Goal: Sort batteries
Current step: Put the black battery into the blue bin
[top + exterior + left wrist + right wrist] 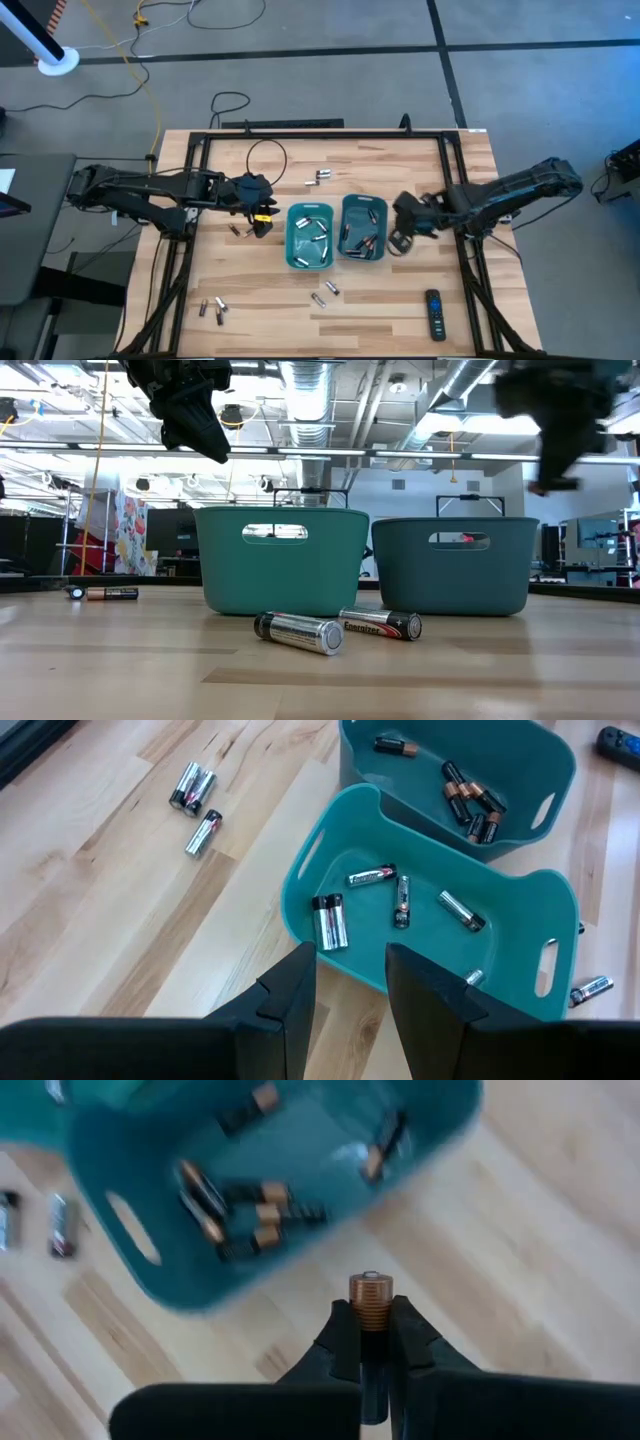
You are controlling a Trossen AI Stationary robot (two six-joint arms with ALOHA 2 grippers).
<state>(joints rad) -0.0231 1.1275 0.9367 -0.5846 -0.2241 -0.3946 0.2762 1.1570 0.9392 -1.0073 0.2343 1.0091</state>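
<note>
Two teal bins stand side by side mid-table. The left bin (310, 237) holds silvery batteries (330, 920); the right bin (363, 227) holds dark batteries with copper ends (470, 800). My right gripper (369, 1318) hangs just right of the right bin (270, 1180), above the table, shut on a battery (369, 1295) with a copper end. My left gripper (350, 990) hovers open, with nothing between its fingers, over the table beside the left bin's left wall (330, 850). In the low view it shows high at the left (190, 410). My right gripper pinches the battery between its two fingers, just behind its copper end (369, 1302), which sticks out past the fingertips. The fingers slant down from above and lie along the battery. The battery is lifted clear of the table, its copper end pointing down.
Loose batteries lie on the wood: a few at the far side (320, 177), two in front of the bins (325, 293), some near left (213, 308), two by my left gripper (238, 230). A black remote (434, 313) lies near right. A black frame (320, 135) edges the table.
</note>
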